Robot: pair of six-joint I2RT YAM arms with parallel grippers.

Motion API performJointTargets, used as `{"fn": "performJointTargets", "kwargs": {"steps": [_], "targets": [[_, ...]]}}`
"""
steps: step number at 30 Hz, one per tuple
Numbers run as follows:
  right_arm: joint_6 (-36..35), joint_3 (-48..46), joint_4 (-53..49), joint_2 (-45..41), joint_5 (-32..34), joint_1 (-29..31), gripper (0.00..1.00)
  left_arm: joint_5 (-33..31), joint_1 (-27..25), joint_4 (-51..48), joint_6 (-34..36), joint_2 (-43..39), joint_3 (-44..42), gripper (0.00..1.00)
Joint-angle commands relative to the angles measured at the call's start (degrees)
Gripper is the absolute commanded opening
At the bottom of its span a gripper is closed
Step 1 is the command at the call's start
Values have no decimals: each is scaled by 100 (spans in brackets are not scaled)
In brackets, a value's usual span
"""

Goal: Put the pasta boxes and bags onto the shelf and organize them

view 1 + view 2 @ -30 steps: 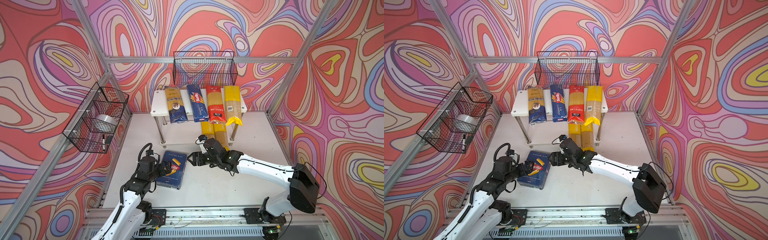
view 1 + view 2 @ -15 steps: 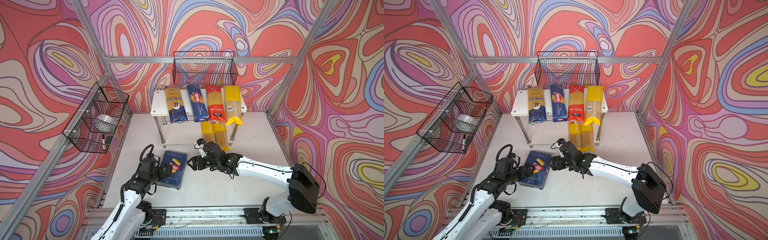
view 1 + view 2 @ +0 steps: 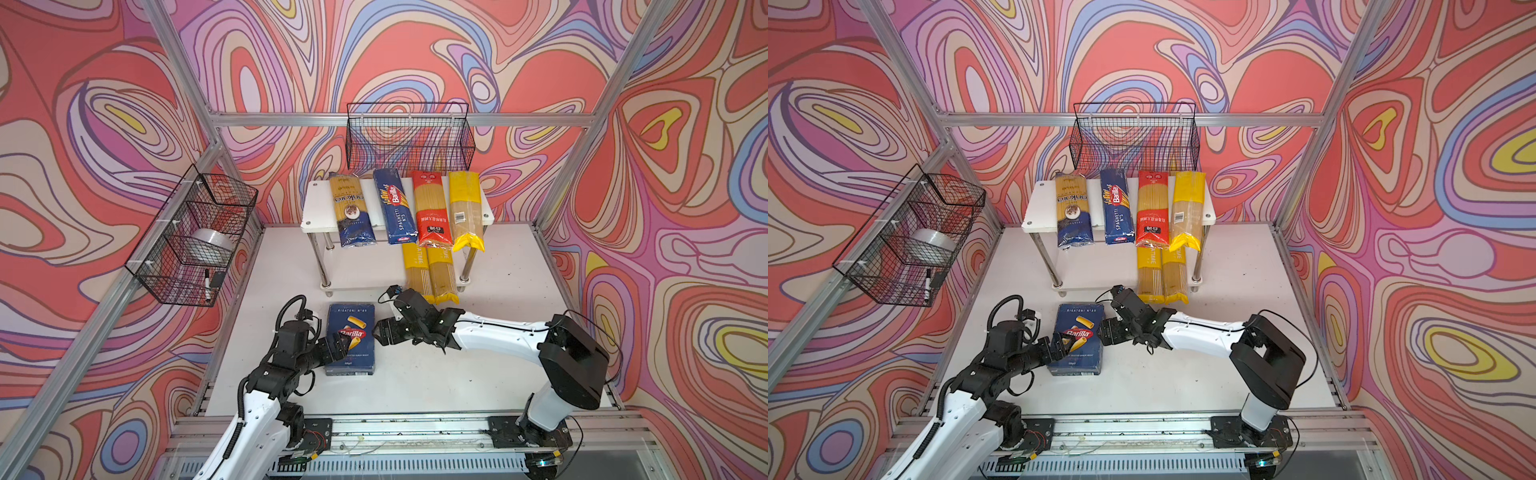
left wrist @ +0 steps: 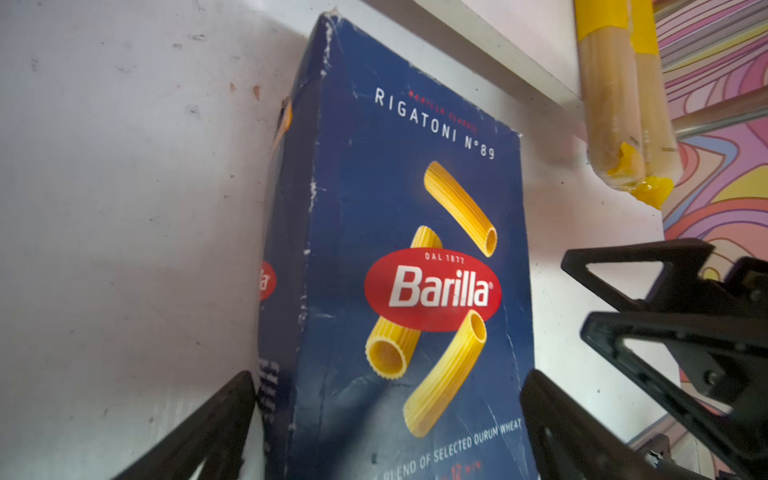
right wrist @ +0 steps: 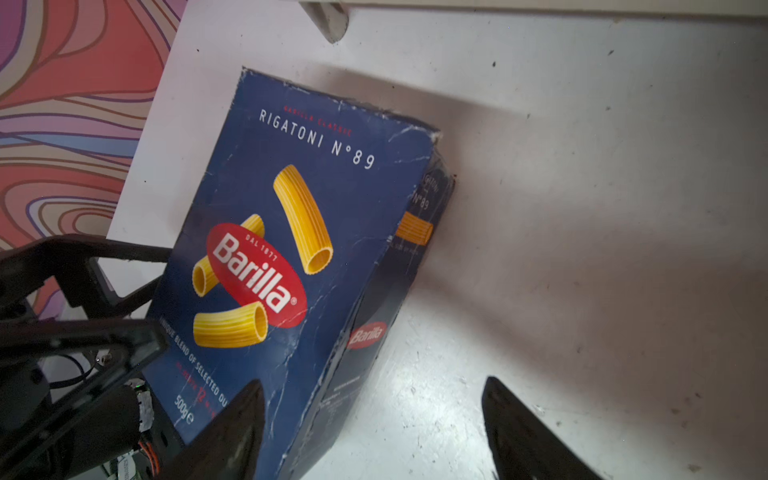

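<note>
Jaws both spread, gripping nothing: left jaws astride 9 o'clock edge of rigatoni box (image 3: 358,321), right jaws beside its 3 o'clock edge.

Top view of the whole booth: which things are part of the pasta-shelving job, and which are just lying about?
Job: rigatoni box, spaghetti box, ankara bag, red bag, three yellow bags, white shelf.
Lying about: two wire baskets, tape roll, marker.
</note>
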Motion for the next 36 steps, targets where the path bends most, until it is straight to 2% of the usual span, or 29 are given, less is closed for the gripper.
{"fn": "performJointTargets", "kwargs": {"steps": [1, 6, 15, 17, 23, 30, 34, 36], "targets": [[-17, 113, 523, 182, 60, 0, 85, 271, -96, -10, -179, -224, -123, 100], [-6, 370, 563, 455, 37, 5, 85, 710, -262, 518, -146, -73, -433, 100], [-173, 554, 451, 805, 275, 4, 85, 438, -1214, 802, -178, -279, -458, 100], [-193, 544, 555, 807, 120, 4, 85, 470, -1437, 982, -179, -254, -493, 100], [-163, 545, 746, 817, -204, 0, 85, -28, -2215, 1269, -79, -36, -426, 100], [-110, 460, 958, 743, -458, -1, 85, -1270, -3472, 1089, 83, 864, -64, 100], [-94, 488, 985, 792, -525, 5, 85, -1604, -3747, 1167, 25, 1387, 78, 100], [-74, 509, 995, 825, -563, -3, 85, -1563, -3771, 1370, -9, 1467, 71, 100]]}}
